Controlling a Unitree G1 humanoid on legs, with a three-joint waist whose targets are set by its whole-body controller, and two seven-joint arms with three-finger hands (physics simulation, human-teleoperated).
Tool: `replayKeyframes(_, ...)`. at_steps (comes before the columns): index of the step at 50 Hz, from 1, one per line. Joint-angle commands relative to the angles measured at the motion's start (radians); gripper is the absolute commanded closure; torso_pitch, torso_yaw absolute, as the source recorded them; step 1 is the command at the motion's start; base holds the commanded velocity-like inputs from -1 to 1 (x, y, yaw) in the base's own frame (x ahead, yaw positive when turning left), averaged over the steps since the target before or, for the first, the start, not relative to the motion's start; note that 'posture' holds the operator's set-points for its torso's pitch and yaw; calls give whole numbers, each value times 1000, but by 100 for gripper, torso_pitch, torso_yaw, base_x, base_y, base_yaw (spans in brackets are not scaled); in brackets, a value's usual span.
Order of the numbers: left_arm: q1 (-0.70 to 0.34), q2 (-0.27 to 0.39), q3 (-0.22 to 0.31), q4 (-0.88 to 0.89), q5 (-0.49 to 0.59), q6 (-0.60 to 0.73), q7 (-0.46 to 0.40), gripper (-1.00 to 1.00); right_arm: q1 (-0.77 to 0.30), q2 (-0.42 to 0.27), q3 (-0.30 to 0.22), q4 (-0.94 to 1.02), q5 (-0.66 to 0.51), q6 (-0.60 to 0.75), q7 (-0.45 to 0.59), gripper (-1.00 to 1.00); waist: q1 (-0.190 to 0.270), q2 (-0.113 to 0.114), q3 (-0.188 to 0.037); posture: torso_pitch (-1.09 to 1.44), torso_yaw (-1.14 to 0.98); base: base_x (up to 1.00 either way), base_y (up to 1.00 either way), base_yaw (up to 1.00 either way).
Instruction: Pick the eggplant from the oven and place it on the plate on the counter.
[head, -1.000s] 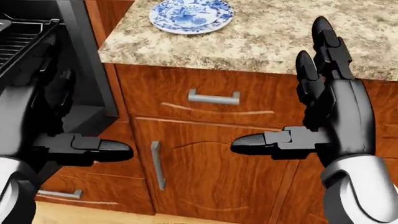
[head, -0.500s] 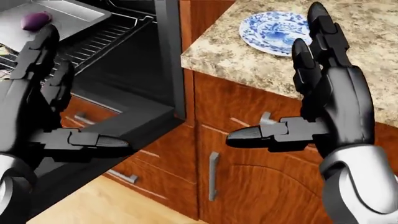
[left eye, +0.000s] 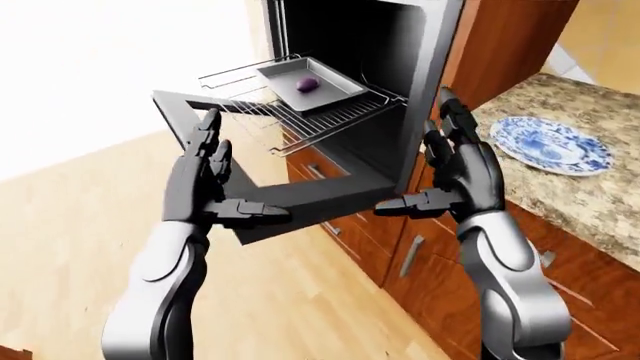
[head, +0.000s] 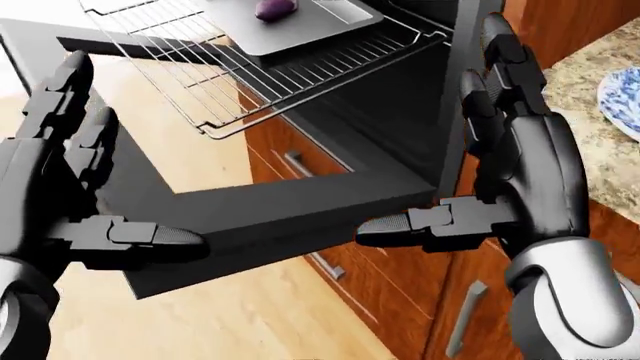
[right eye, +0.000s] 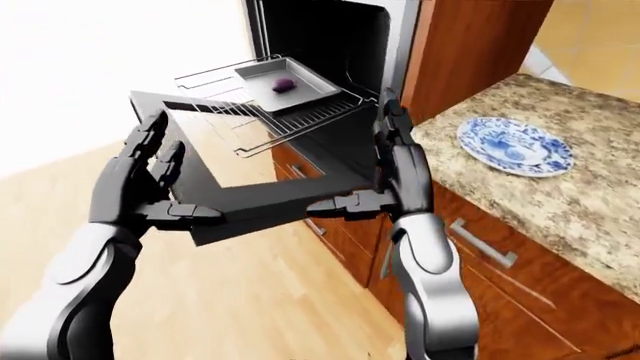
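A small purple eggplant lies in a grey baking tray on the pulled-out wire rack of the open oven. The blue-and-white plate rests on the speckled counter to the right of the oven. My left hand is open, fingers upright, held over the lowered oven door. At the same height my right hand is open too, beside the oven's right wall. Neither hand touches the eggplant, which sits well above both in the views.
Wooden cabinet drawers and doors with metal handles run below the counter. A tall wooden cabinet stands right of the oven. Light wooden floor spreads to the left, and the open door juts out over it.
The camera has swung left: the oven with rack and eggplant now fills the head view, and the plate has slid to the right edge. Both hands keep their open pose.
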Motion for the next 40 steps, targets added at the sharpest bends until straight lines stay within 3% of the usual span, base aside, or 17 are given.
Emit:
replayKeyframes(1,-20,8,8,-27,2,-19,5,-100,-28,0,4,-33,3,-25,5,-100,3,1,-17,0,0,0,0,83)
replayKeyframes(3,-25,9,9,-23,2,-18,5,-100,-31,-1,5,-35,2,-19,6,-100,-22,50,-25,0,0,0,0,23)
replayKeyframes(4,-26,10,8,-15,3,-26,3,-100,-32,-2,9,-45,-2,-9,6,-100,-30,53,-36,0,0,0,0,0)
replayKeyframes(5,-26,9,7,-17,3,-25,4,-100,-28,-2,14,-38,-9,-18,9,-100,-24,34,-20,0,0,4,0,0)
replayKeyframes(6,-25,9,7,-13,4,-30,3,-100,-27,-1,14,-39,-12,-19,12,-100,-23,33,-38,0,0,9,0,0)
replayKeyframes(8,-23,8,7,-17,4,-28,4,-100,-28,-1,14,-38,-17,-22,16,-100,-12,34,-18,0,0,17,0,0)
replayKeyframes(15,-22,8,6,-5,6,-40,1,-100,-28,5,12,-26,-23,-39,21,-100,1,-14,-14,0,0,20,0,0)
replayKeyframes(17,-22,7,6,-3,6,-43,1,-100,-26,5,14,-23,-25,-45,24,-100,8,-42,0,0,0,36,0,0)
replayKeyframes(20,-23,8,7,-6,5,-38,2,-100,-24,7,13,-27,-24,-45,24,-100,7,-101,-10,0,0,37,0,0)
replayKeyframes(21,-25,9,8,-12,3,-31,3,-100,-25,6,11,-26,-24,-46,24,-100,3,-71,2,0,0,38,0,0)
replayKeyframes(23,-28,10,9,-17,2,-23,4,-100,-27,5,12,-28,-24,-43,24,-100,2,-78,-4,0,0,38,0,0)
replayKeyframes(29,-33,12,8,-10,1,-25,3,-100,-28,6,15,-41,-28,-31,23,-100,-7,-26,0,0,0,38,0,0)
replayKeyframes(31,-38,14,11,-4,-1,-28,1,-100,-30,7,15,-45,-28,-27,23,-100,-16,9,-5,0,0,38,0,0)
replayKeyframes(33,-41,14,11,-4,-2,-25,3,-100,-28,6,13,-44,-26,-29,24,-100,-20,69,-24,0,0,38,0,0)
replayKeyframes(34,-42,15,12,-5,-3,-25,3,-100,-29,6,10,-47,-23,-25,24,-100,-8,47,-21,0,0,38,-15,0)
replayKeyframes(36,-45,17,16,-13,-7,-16,5,-100,-32,6,6,-53,-17,-21,23,-100,-12,62,-1,0,0,38,-23,0)
replayKeyframes(40,-49,19,18,-26,-13,-1,10,-100,-31,5,4,-53,-11,-27,21,-100,4,46,-16,0,0,35,-23,0)
